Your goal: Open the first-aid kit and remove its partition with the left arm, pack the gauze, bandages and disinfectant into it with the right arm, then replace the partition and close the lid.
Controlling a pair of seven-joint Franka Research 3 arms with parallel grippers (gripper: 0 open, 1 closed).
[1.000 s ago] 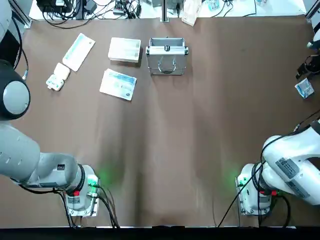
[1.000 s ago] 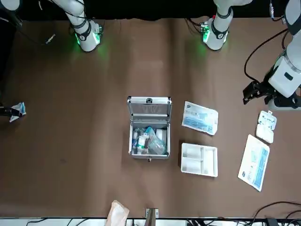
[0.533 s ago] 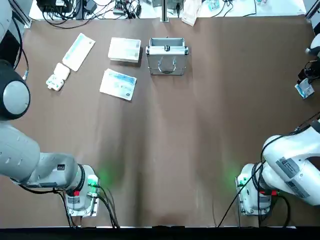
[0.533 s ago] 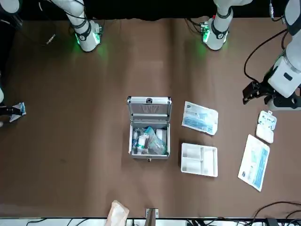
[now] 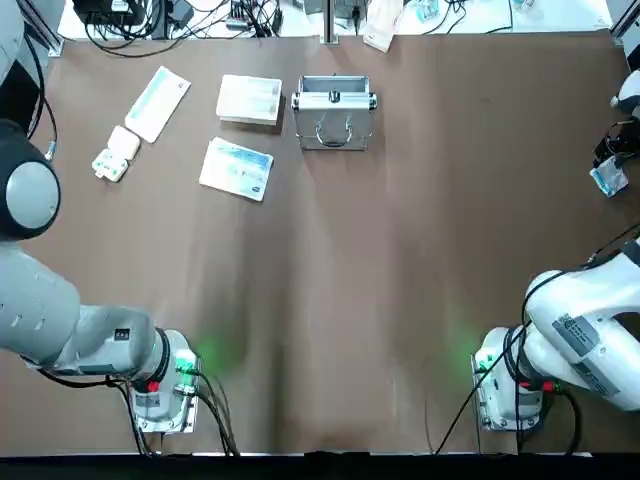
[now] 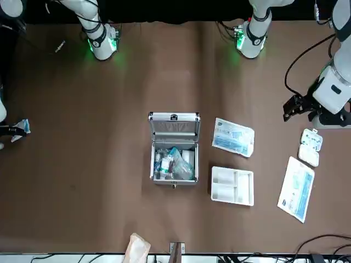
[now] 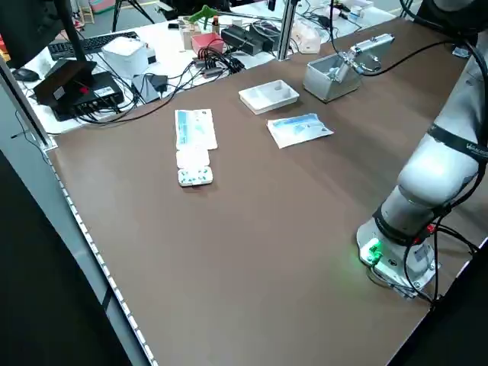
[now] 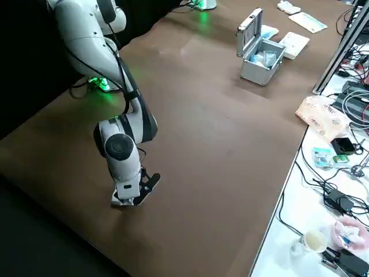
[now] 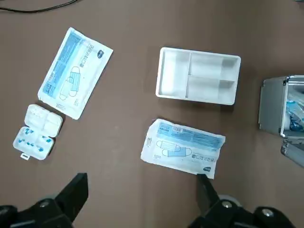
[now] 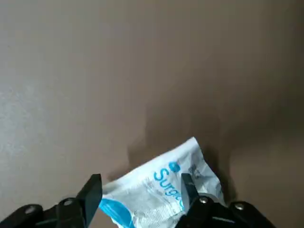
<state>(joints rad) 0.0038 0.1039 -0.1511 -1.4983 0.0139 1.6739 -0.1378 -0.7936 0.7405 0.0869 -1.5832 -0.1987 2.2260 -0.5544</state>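
Note:
The first-aid kit stands open at the far middle of the table, its lid upright. Several small packed items lie inside; I cannot tell them apart. The white partition lies on the table beside the kit, toward the left arm. My left gripper hangs open and empty, high over the flat packs. Far out at the table's right edge, my right gripper is low and open. A white-and-blue packet lies on the table between its fingers.
A blue-white flat pack lies beside the kit, on its near side. Another flat pack and a small pill box lie further toward the left side. Cables and clutter line the desk past the far edge.
My right gripper has shifted slightly and come down over the packet at the right edge; its white wrist now shows in the front view. The left arm, kit and partition have not moved.

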